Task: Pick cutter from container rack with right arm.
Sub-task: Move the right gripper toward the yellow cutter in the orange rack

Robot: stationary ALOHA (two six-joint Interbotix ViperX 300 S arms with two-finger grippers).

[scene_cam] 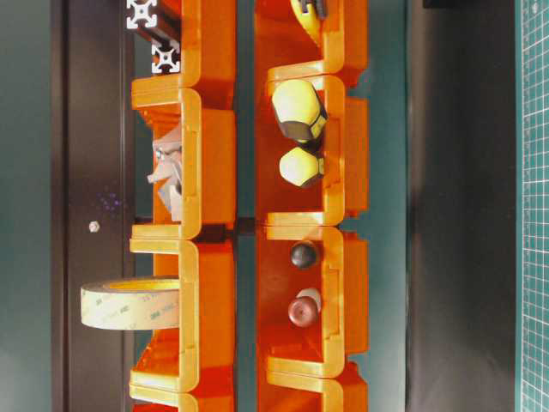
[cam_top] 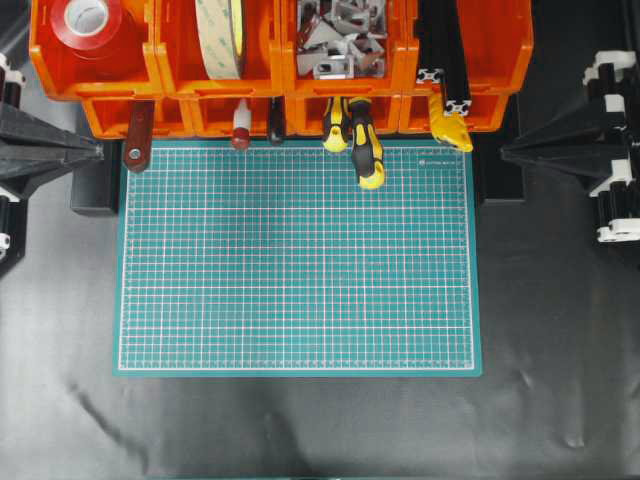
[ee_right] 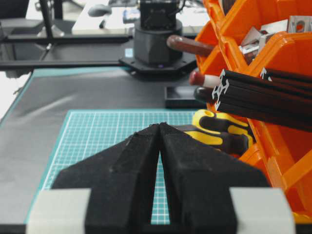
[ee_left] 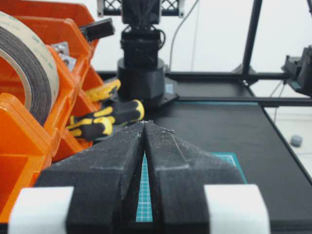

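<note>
- The right gripper [ee_right: 160, 127] sits high above the right edge of the table, fingers pressed together at the tips, grasping nothing.
- The left gripper [ee_left: 145, 125] mirrors it at the left edge, its tips likewise meeting with nothing between them.
- Between the two arms lies a green mat [cam_top: 297, 258] with a white grid, bare, on the black table [cam_top: 300, 425].
- At the mat's far edge stands the rack [cam_top: 140, 85], two tiers of orange bins.
- From the lower tier, handles stick out over the mat: a brown one [cam_top: 137, 138] at the left, a white-and-red one [cam_top: 241, 128], a dark one [cam_top: 276, 122], then two yellow-and-black screwdrivers [cam_top: 365, 145].
- The cutter [cam_top: 449, 122] is in the lower tier's rightmost bin, its yellow end poking out over the mat's far right corner, well apart from the right gripper.
- The upper tier holds, left to right, a red tape roll [cam_top: 88, 20], a pale tape roll [cam_top: 222, 35] on edge, grey metal brackets [cam_top: 340, 42], and black aluminium rails [cam_top: 445, 55] that jut out just above the cutter.
</note>
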